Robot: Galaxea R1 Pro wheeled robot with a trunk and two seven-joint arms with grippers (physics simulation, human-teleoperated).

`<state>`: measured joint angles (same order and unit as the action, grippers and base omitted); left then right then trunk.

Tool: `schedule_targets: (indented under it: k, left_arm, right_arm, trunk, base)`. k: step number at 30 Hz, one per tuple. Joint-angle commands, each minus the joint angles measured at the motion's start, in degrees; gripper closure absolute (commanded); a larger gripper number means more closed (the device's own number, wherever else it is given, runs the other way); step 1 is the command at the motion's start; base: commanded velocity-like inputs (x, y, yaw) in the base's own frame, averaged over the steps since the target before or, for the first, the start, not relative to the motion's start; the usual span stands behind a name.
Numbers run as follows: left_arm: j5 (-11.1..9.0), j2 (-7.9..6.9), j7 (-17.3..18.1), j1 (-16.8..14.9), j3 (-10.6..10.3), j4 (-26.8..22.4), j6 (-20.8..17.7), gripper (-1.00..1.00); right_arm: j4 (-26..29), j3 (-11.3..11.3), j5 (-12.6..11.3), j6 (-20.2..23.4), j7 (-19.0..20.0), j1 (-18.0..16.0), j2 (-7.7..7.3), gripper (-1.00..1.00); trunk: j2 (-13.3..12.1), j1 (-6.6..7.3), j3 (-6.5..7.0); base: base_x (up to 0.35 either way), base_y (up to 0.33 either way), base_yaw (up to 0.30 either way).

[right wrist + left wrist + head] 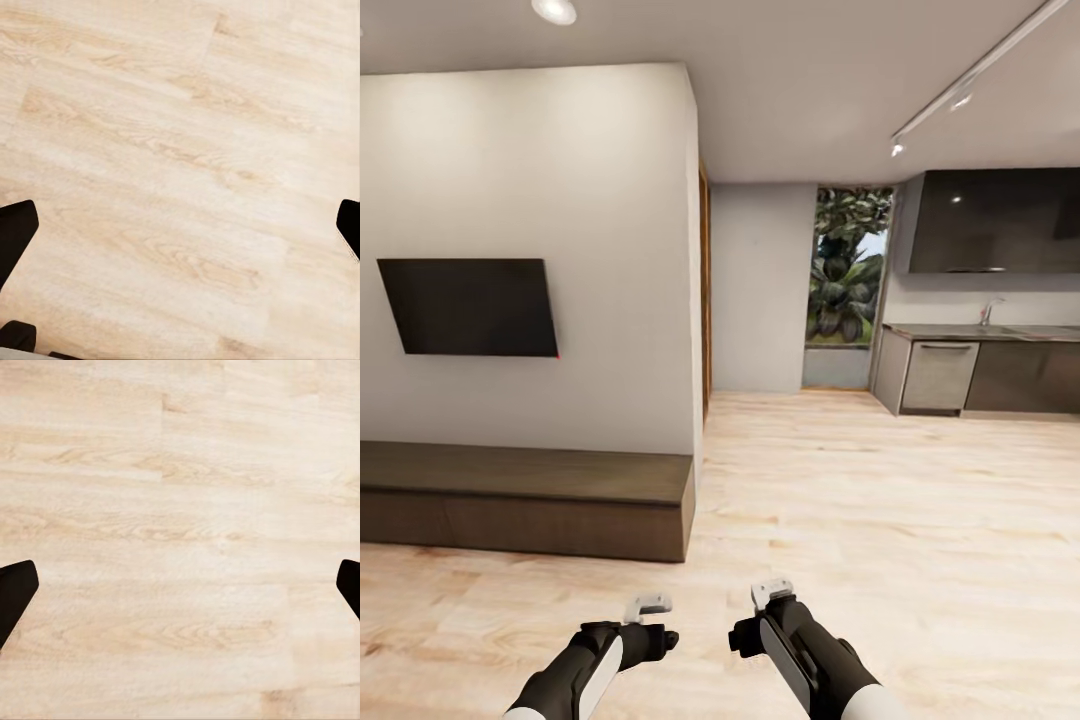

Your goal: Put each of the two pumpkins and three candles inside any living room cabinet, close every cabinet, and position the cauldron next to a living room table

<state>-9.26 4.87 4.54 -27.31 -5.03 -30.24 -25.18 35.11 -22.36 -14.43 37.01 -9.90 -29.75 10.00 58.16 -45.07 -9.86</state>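
So the cabinet (525, 500) sits low against the white wall on the left of the head view, a long dark-brown wood unit with a flat slab top and plain handle-less fronts, all of them flush and shut, nothing resting on top. Right above it hangs the black TV (468, 306), a flat matte rectangle. The floor (880, 520) is pale wood planks with soft grain.

The left gripper (650, 606) and right gripper (772, 590) hang low in front of the robot over bare planks, well apart from the cabinet. In each wrist view the dark fingertips (15, 592) (15, 232) sit wide apart at the edges with just floorboards between them, so both are spread wide and holding nothing.

Further back on the right there's a kitchen with grey cabinets (980, 375), a dark glossy upper unit (995, 235) and a window full of leafy plants (847, 270).
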Motion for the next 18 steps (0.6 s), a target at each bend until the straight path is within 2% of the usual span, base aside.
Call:
schedule_targets:
  k: [1,18]
  left_arm:
    - [-0.6,-0.04,-0.1,0.0,-0.2,-0.1,-0.3,-1.00]
    - [-0.5,-0.04,-0.1,0.0,-0.2,-0.1,-0.3,-1.00]
  right_arm:
    - [0.0,-0.1,-0.6,0.2,-0.5,0.0,0.00,-1.00]
    - [0.0,-0.1,-0.6,0.2,-0.5,0.0,0.00,-1.00]
  trunk:
    - [0.0,-0.04,-0.08]
    - [0.0,-0.04,-0.08]
  base:
    - [0.335,0.000,0.000]
    - [0.336,0.000,0.000]
